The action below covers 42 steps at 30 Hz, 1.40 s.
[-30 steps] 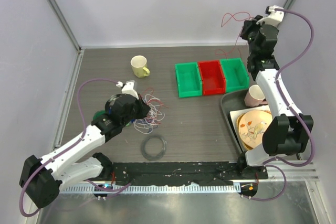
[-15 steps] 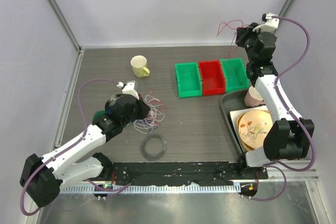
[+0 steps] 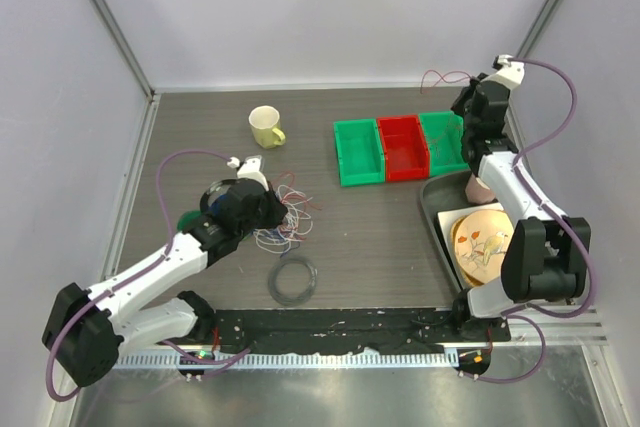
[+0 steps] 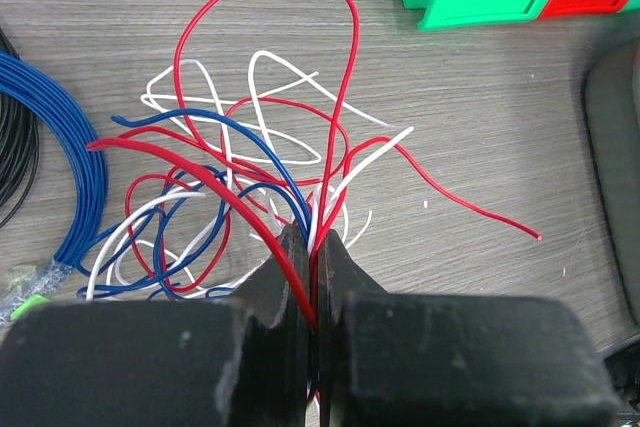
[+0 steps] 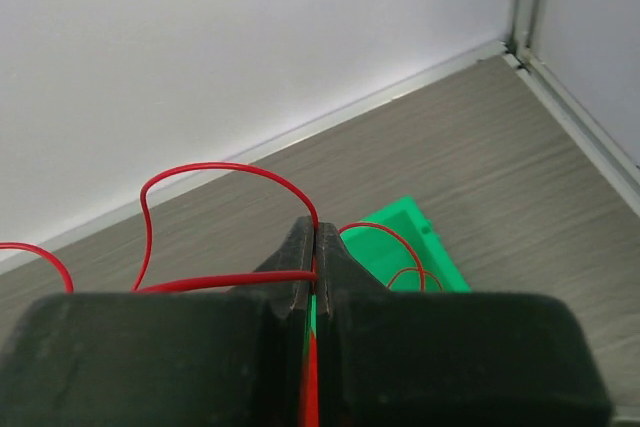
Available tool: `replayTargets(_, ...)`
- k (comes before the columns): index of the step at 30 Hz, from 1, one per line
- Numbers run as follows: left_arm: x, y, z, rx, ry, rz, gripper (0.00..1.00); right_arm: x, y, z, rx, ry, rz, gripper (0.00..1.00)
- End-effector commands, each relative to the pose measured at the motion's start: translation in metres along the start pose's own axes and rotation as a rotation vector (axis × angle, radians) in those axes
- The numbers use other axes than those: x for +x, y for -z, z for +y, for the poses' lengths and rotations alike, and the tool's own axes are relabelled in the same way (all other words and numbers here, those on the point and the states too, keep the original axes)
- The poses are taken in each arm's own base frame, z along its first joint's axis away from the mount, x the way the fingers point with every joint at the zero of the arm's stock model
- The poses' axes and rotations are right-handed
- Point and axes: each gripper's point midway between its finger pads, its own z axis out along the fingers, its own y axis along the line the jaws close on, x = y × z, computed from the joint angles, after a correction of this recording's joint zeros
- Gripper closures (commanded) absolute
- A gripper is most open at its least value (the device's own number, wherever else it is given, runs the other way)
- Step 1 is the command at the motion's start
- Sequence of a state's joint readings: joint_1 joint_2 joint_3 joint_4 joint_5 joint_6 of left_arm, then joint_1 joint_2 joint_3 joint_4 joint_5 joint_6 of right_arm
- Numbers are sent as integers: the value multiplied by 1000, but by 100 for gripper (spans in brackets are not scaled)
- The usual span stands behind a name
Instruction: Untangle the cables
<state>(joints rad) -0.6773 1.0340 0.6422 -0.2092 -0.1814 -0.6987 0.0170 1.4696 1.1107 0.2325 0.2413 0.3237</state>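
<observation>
Dark wooden desk (image 3: 380, 237) holding tangled cables (image 4: 230, 177); left fingers (image 4: 268, 292) squeezing that bunch, right fingers (image 5: 297, 257) pinching one red cable (image 5: 220, 169) up high.

This is a robotics lab test cell. In the overhead view, plain white wall panels (image 3: 330, 7) close in the top and sides, framed by bare aluminium posts (image 3: 110, 17) slanting down from the upper corners. Two robot arms, the left arm (image 3: 150, 277) and the right arm (image 3: 515, 182), are bolted to a black base rail (image 3: 340, 327) along the bottom edge. The dark wood-grain table (image 3: 380, 237) carries unrelated props: a yellow cup (image 3: 265, 127) at upper centre, plastic bins (image 3: 357, 152), a tray (image 3: 432, 197) at right, and the cables (image 3: 285, 217) left of centre.
</observation>
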Motion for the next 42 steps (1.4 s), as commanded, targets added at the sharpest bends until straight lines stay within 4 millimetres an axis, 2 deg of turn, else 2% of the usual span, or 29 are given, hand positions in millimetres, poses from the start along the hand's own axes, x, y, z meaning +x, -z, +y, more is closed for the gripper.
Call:
replayTargets(1, -14, -1, -11, 40, 21, -44, 100, -2, -5, -30, 176, 36, -12, 99)
replayTargets(2, -13, -2, -11, 39, 23, -40, 100, -6, -6, -38, 225, 41, -23, 99)
replayTargets(6, -9, -4, -11, 44, 33, -28, 100, 0, -5, -65, 387, 59, -8, 99)
replayTargets(15, -9, -1, -11, 49, 36, -32, 100, 7, -3, -103, 635, 91, -6, 99)
replayTargets(18, -10, -1, -10, 42, 36, -35, 100, 9, -11, -92, 560, 109, 16, 99)
replayTargets(19, -9, -1, -9, 40, 36, -35, 100, 18, -19, -78, 465, 99, 52, 99)
replayTargets(21, -10, -2, -9, 40, 37, -38, 100, 27, -26, -62, 365, 63, 73, 99)
replayTargets(23, -10, -2, -10, 40, 37, -38, 100, 50, -36, -39, 250, -17, 138, 99)
replayTargets(25, -11, -1, -12, 54, 43, -43, 100, 70, -47, -31, 221, -79, 185, 99)
replayTargets(29, -10, 3, -13, 70, 40, -48, 100, 99, -58, -32, 245, -104, 251, 99)
replayTargets(34, -9, 5, -8, 63, 41, -57, 100, 128, -58, -27, 224, -170, 321, 99)
replayTargets(38, -8, 6, -9, 72, 38, -54, 100, 143, -46, -50, 355, -208, 345, 99)
replayTargets(42, -7, 6, -8, 70, 39, -57, 100, 149, -38, -61, 423, -214, 366, 95)
